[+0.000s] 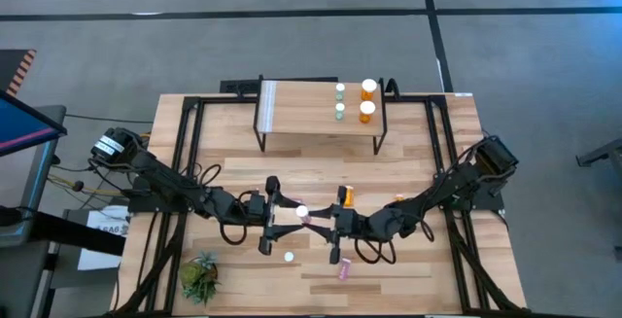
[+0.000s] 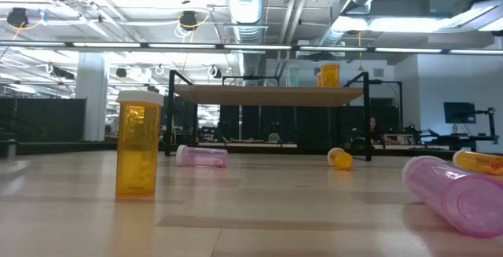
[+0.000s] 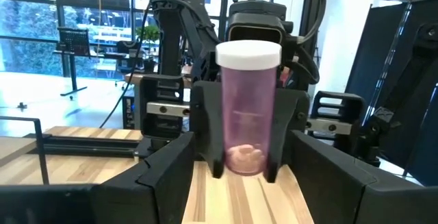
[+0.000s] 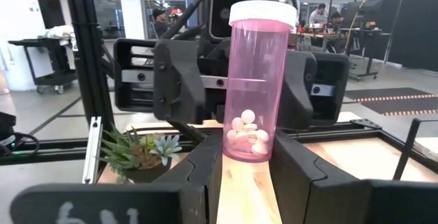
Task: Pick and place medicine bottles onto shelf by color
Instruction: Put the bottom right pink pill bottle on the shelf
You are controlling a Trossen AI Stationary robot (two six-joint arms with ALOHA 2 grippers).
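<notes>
1. The right gripper (image 4: 248, 159) sits mid-table with its two dark fingers pinched on the lower part of a pink bottle (image 4: 250, 80), one on each side. It's held upright, white cap up, with a small heap of pale pills in the bottom.
2. The left gripper (image 1: 289, 217) faces it head-on. Its fingers are spread wide either side of the same bottle, and I can't tell if they touch it.
3. The shelf (image 1: 301, 104) at the far edge of the table (image 1: 408, 269) holds four bottles, all at one end: two small teal ones (image 1: 340, 99) and two bigger orange ones (image 1: 367, 100), standing in pairs.
4. Loose on the table in the low view I count five: one orange standing (image 2: 137, 147), two orange lying down (image 2: 340, 159) and two pink lying down (image 2: 202, 156).
5. All the bottles are see-through plastic cylinders. The shelf is a light wood board on thin black legs, and the tabletop is wood planks.
6. One little green plant (image 1: 199, 277) sits at the near corner on the left arm's side.
</notes>
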